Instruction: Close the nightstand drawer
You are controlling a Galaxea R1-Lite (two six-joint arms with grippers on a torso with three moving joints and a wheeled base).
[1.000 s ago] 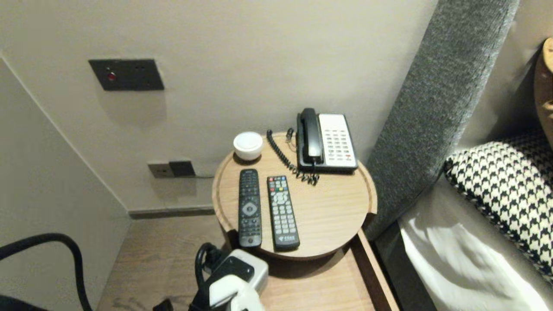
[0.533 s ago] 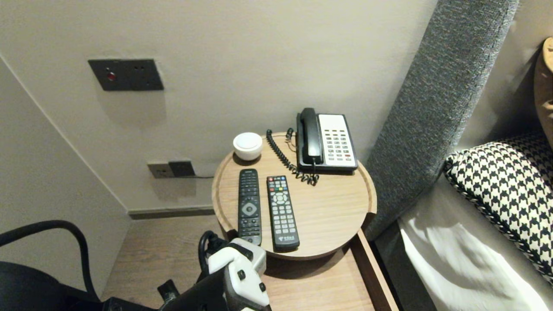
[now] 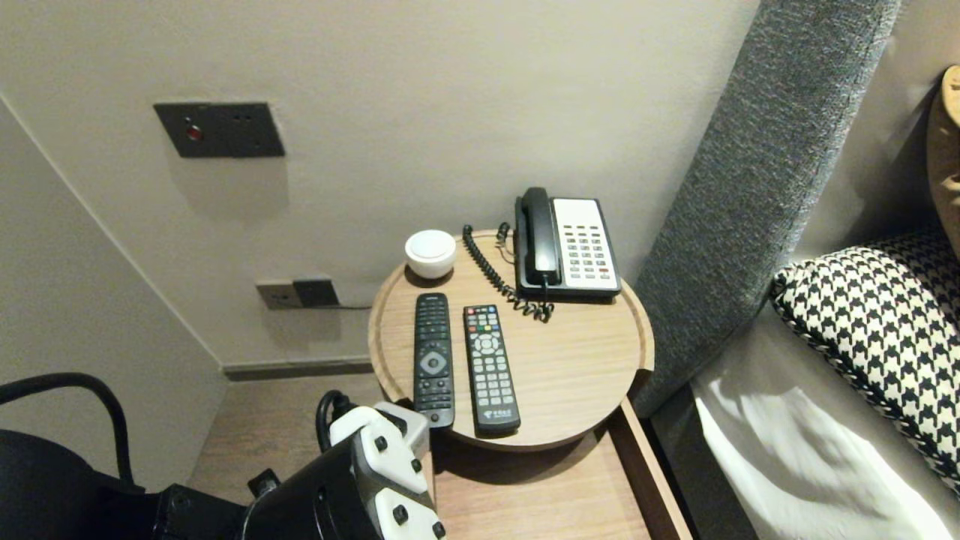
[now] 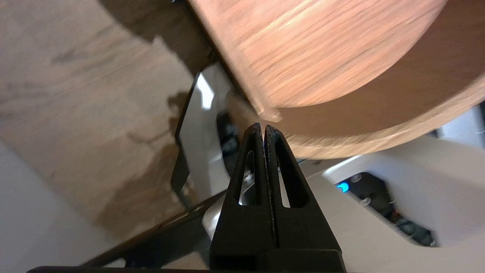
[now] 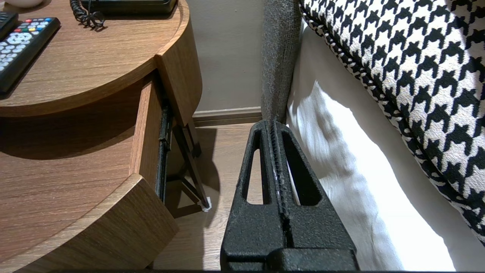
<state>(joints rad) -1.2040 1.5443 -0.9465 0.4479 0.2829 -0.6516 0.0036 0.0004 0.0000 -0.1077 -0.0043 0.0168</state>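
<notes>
A round wooden bedside table [image 3: 585,375] carries two black remotes side by side, a slim one [image 3: 433,360] and a wider one [image 3: 491,369] with coloured keys. Behind them are a small white round dish [image 3: 430,253] and a black and white telephone [image 3: 566,245]. Below the top, a drawer [image 3: 540,495] stands pulled out. My left arm's wrist [image 3: 375,465] is low beside the table's front left edge, just under the slim remote's near end. My left gripper [image 4: 263,127] is shut and empty, its tips close to the curved wooden drawer front [image 4: 341,125]. My right gripper [image 5: 273,123] is shut and empty, parked over the floor between table and bed.
A grey upholstered headboard [image 3: 757,187] stands right of the table, with the white bed sheet [image 3: 787,450] and a houndstooth pillow [image 3: 877,330] beyond. The wall behind holds a dark switch panel [image 3: 219,129] and a socket [image 3: 296,293]. Wooden floor [image 3: 255,435] lies left of the table.
My left arm has swung to the left and come further into the head view; its wrist now sits left of where it was. Everything on the table has stayed put.
</notes>
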